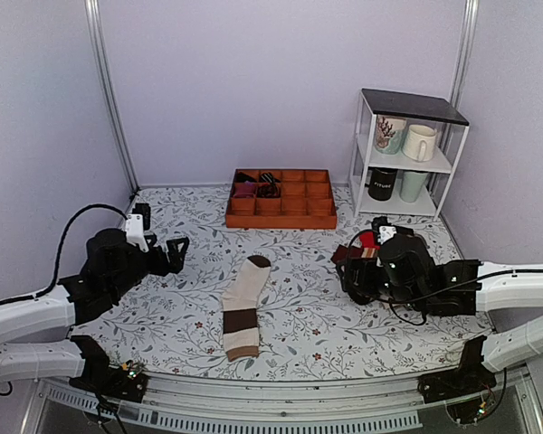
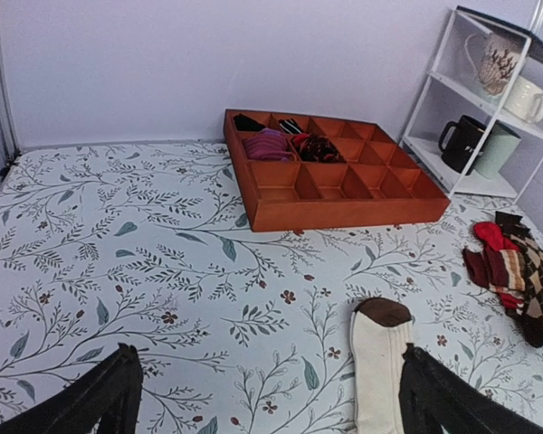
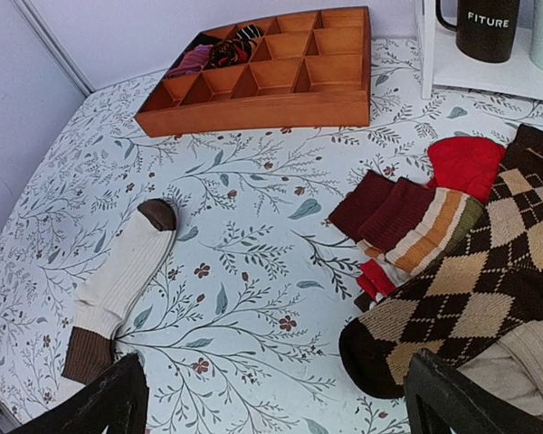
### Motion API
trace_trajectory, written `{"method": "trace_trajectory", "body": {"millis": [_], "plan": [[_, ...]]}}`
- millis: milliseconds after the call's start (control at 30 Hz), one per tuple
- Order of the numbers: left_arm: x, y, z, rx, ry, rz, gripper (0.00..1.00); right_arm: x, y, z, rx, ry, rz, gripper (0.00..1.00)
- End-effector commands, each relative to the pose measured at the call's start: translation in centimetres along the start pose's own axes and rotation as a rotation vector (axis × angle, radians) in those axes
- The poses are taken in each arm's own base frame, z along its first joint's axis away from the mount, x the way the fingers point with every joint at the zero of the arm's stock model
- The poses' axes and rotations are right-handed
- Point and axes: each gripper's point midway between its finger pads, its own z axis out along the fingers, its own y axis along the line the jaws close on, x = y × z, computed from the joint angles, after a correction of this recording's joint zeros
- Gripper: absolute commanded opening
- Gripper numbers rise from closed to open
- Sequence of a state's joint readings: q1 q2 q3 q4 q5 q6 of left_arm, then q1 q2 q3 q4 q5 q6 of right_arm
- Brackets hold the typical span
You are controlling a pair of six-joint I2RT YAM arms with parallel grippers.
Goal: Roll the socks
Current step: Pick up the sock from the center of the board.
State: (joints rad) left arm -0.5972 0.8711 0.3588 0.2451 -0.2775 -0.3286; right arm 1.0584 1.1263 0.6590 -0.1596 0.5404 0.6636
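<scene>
The cream-white socks [image 1: 244, 307], with a dark brown toe, a wide dark brown band and a tan cuff, lie flat in the middle of the table, toe pointing away. They also show in the left wrist view [image 2: 377, 362] and the right wrist view [image 3: 118, 285]. My left gripper [image 1: 174, 253] is open and empty, to the left of the socks; its right finger [image 2: 452, 407] is beside the toe end. My right gripper [image 1: 348, 271] is open and empty, to the right of the socks, over bare cloth [image 3: 271, 398].
A pile of other socks, red, striped and argyle [image 3: 452, 271], lies under and beside my right arm. An orange wooden divider tray [image 1: 281, 212] with a few rolled socks stands at the back. A white shelf [image 1: 407, 154] with mugs is at the back right.
</scene>
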Motion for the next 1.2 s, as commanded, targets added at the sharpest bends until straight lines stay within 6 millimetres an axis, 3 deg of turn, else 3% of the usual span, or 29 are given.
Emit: {"method": "trace_trajectory", "body": {"millis": [0,200,300,533,833,1000,1167], "plan": [[-1.2,-1.7,-0.1,0.084,-0.025,0.031,1.0,0.8,-0.2,0.4,-0.008,0.002,-0.084,1.0],[-1.0,-3.9,-0.9,0.223,-0.038,0.055,0.99,1.3,2.2,0.7,-0.13,0.014,-0.187,1.0],[-0.5,-5.5,-1.8,0.278,-0.043,0.069,1.0,2.5,4.2,0.5,-0.282,0.002,-0.291,0.97],[4.5,-9.6,-3.1,0.37,0.057,0.118,0.99,4.9,10.3,-2.4,-0.721,-0.056,-0.514,0.92],[11.4,-13.7,-6.4,0.466,0.158,0.247,0.96,10.2,15.7,-0.8,-0.931,0.046,-0.765,0.8],[13.0,-13.7,-8.6,0.551,0.174,0.215,0.86,12.8,17.6,0.8,-0.99,0.086,-0.856,0.77],[13.5,-13.0,-9.5,0.563,0.199,0.118,0.83,14.6,19.7,1.9,-1.059,0.105,-0.913,0.73]]}}
